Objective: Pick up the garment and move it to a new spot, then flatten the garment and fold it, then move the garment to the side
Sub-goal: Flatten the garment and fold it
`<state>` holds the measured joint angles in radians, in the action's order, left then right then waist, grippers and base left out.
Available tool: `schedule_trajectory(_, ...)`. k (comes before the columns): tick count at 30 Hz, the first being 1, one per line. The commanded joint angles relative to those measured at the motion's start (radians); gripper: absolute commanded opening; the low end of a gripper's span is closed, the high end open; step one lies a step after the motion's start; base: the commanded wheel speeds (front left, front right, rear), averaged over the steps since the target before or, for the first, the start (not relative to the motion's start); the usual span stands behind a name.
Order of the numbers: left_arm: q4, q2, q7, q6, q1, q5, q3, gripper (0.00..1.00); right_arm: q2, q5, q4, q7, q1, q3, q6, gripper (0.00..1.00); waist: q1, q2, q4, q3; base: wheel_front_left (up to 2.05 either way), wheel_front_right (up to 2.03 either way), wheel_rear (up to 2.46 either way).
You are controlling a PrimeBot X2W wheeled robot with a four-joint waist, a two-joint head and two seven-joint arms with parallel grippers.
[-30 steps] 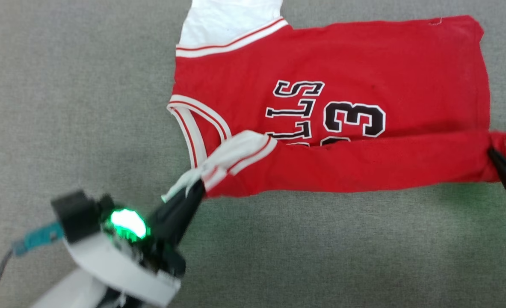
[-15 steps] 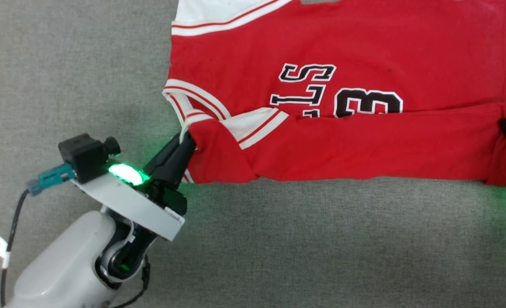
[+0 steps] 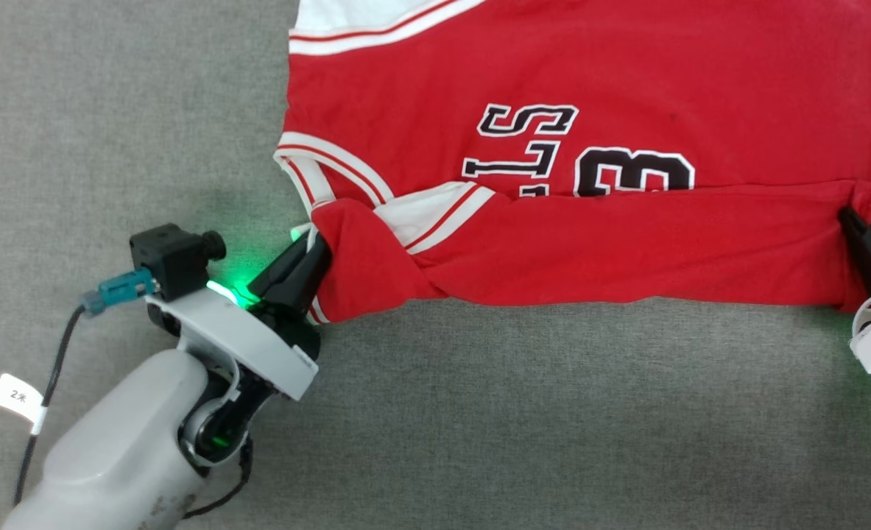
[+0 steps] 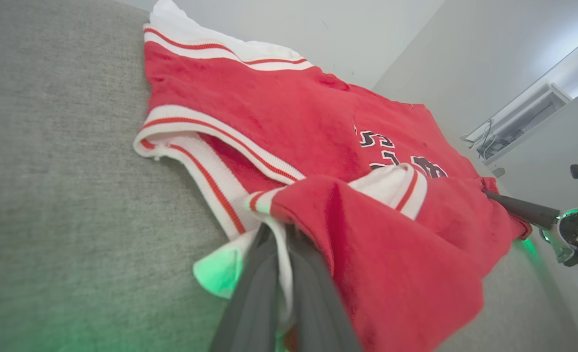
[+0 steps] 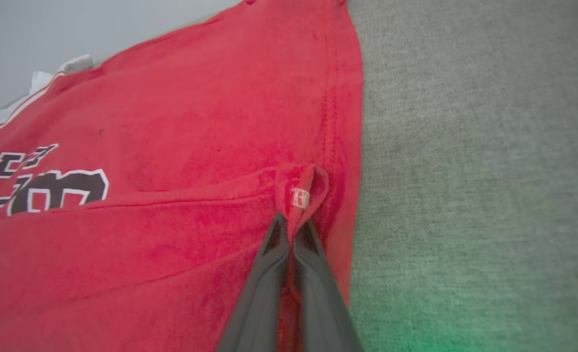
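Left gripper (image 3: pixel 314 250) is pinching the jersey (image 3: pixel 626 81) at its folded-over sleeve end, closed tight on white cloth, while the right gripper (image 3: pixel 850 222) is clamping the hem corner. Between them the jersey is lying spread on the grey tabletop (image 3: pixel 479 412), its near edge folded over the chest and partly covering the lettering (image 3: pixel 527 140) and number 3 (image 3: pixel 634 171).

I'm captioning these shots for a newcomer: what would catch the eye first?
A red basketball jersey lies across the grey cloth surface, its near edge folded over part of the black number 3. The left gripper is shut on its sleeve-end corner at lower left, the right gripper on its hem corner at the right edge.
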<state>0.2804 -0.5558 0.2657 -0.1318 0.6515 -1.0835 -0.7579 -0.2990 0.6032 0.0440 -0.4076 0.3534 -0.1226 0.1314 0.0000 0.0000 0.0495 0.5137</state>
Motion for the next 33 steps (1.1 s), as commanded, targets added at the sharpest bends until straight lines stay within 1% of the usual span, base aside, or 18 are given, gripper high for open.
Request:
schedule_trajectory(1, 0.035, -0.02, -0.003, 0.003, -0.012, -0.001, -0.007, 1.0, 0.005, -0.012, 0.011, 0.009, -0.014, 0.015, -0.001, 0.82, 0.0, 0.0, -0.002, -0.017, 0.0, 0.0, 0.0)
schedule_trajectory(2, 0.031, -0.027, -0.003, 0.003, -0.008, -0.005, -0.011, 1.0, 0.005, -0.014, 0.008, 0.019, -0.016, 0.017, -0.001, 1.0, 0.0, 0.0, -0.002, -0.026, 0.0, 0.0, 0.0)
schedule_trajectory(4, 0.023, -0.038, -0.002, 0.003, -0.003, -0.006, -0.017, 1.0, 0.004, -0.016, 0.003, 0.028, -0.018, 0.02, -0.001, 1.0, 0.0, 0.0, -0.003, -0.036, 0.0, 0.0, 0.0)
schedule_trajectory(6, 0.002, -0.062, -0.005, 0.003, 0.013, -0.012, -0.038, 1.0, 0.005, -0.015, -0.009, 0.042, -0.021, 0.019, -0.001, 1.0, 0.0, 0.0, -0.004, -0.057, 0.0, 0.0, 0.0)
schedule_trajectory(9, -0.033, -0.119, -0.031, 0.003, 0.051, -0.022, -0.065, 1.0, 0.009, -0.012, -0.03, 0.061, -0.036, 0.01, -0.001, 1.0, 0.0, 0.0, -0.004, -0.091, 0.0, 0.0, 0.0)
schedule_trajectory(12, -0.069, -0.191, -0.102, 0.003, 0.093, -0.029, -0.093, 1.0, 0.016, -0.007, -0.049, 0.07, -0.05, 0.0, -0.001, 1.0, 0.0, 0.0, -0.005, -0.125, 0.0, 0.0, 0.0)
schedule_trajectory(14, -0.075, -0.227, -0.176, 0.01, 0.124, -0.047, -0.094, 1.0, 0.021, -0.005, -0.065, 0.074, -0.058, -0.009, -0.001, 1.0, 0.0, 0.0, -0.005, -0.146, 0.0, 0.0, 0.0)
schedule_trajectory(16, -0.087, -0.258, -0.276, 0.036, 0.157, -0.066, -0.1, 1.0, 0.026, -0.003, -0.076, 0.075, -0.066, -0.019, -0.001, 1.0, 0.0, 0.0, -0.008, -0.165, 0.0, 0.0, 0.0)
schedule_trajectory(18, -0.115, -0.277, -0.393, 0.065, 0.184, -0.117, -0.104, 1.0, 0.031, 0.001, -0.08, 0.072, -0.077, -0.02, -0.001, 1.0, 0.0, 0.0, -0.01, -0.182, 0.0, 0.0, 0.0)
schedule_trajectory(22, -0.212, -0.322, -0.636, 0.112, 0.232, -0.222, -0.124, 1.0, 0.045, -0.001, -0.094, 0.071, -0.086, -0.026, -0.001, 1.0, 0.0, 0.0, -0.017, -0.199, 0.0, 0.0, 0.0)
schedule_trajectory(26, -0.298, -0.361, -0.846, 0.159, 0.268, -0.28, -0.165, 1.0, 0.057, 0.001, -0.102, 0.076, -0.099, -0.025, -0.001, 1.0, 0.0, 0.0, -0.025, -0.192, 0.0, 0.0, 0.0)
schedule_trajectory(28, -0.314, -0.366, -0.915, 0.185, 0.278, -0.308, -0.18, 1.0, 0.062, 0.003, -0.104, 0.08, -0.096, -0.023, -0.001, 1.0, 0.0, 0.0, -0.031, -0.184, 0.0, 0.0, 0.0)
schedule_trajectory(30, -0.313, -0.355, -0.952, 0.204, 0.278, -0.332, -0.189, 1.0, 0.067, 0.003, -0.104, 0.083, -0.089, -0.018, -0.001, 1.0, 0.0, 0.0, -0.04, -0.175, 0.0, 0.0, 0.0)
schedule_trajectory(33, -0.291, -0.336, -0.976, 0.212, 0.256, -0.354, -0.203, 1.0, 0.07, 0.007, -0.103, 0.084, -0.077, -0.012, -0.001, 1.0, 0.0, 0.0, -0.056, -0.159, 0.0, 0.0, 0.0)
